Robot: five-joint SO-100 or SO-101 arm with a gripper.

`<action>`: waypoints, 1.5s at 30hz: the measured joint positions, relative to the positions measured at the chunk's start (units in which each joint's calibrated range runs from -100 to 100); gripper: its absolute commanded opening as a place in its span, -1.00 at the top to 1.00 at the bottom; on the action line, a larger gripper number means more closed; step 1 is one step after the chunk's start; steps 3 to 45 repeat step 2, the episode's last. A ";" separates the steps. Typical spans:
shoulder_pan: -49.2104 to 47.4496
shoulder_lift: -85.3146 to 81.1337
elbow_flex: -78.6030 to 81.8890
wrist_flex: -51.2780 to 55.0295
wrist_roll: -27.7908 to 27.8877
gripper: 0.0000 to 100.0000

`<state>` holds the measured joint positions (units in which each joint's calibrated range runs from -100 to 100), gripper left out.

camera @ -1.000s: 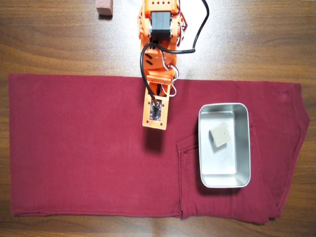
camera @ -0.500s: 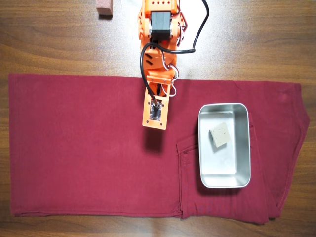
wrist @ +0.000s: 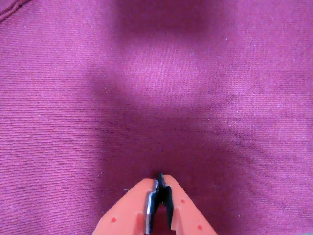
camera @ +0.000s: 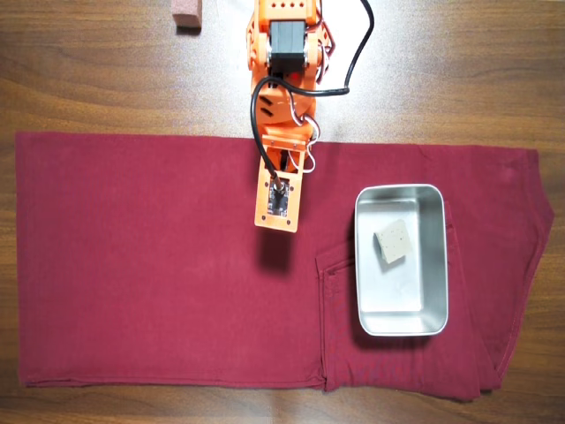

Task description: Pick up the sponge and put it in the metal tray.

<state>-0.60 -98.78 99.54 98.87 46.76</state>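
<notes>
In the overhead view the grey-beige sponge (camera: 393, 241) lies inside the shiny metal tray (camera: 435, 265), in its upper half, touching nothing else. The tray sits on the dark red cloth at the right. My orange arm reaches down from the top centre; the gripper's tips are hidden under the arm's camera mount there, well left of the tray. In the wrist view my gripper (wrist: 160, 182) is shut and empty, hovering over bare red cloth. Neither sponge nor tray shows in the wrist view.
A dark red cloth (camera: 132, 265) covers most of the wooden table (camera: 88, 71). A pinkish-red block (camera: 186, 13) sits on the bare wood at the top left, beside the arm's base. Black cables (camera: 353, 62) loop near the arm.
</notes>
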 measured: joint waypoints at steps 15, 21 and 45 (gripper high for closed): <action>0.00 0.00 0.00 0.00 0.00 0.97; 0.00 0.00 0.00 0.00 0.00 0.97; 0.00 0.00 0.00 0.00 0.00 0.97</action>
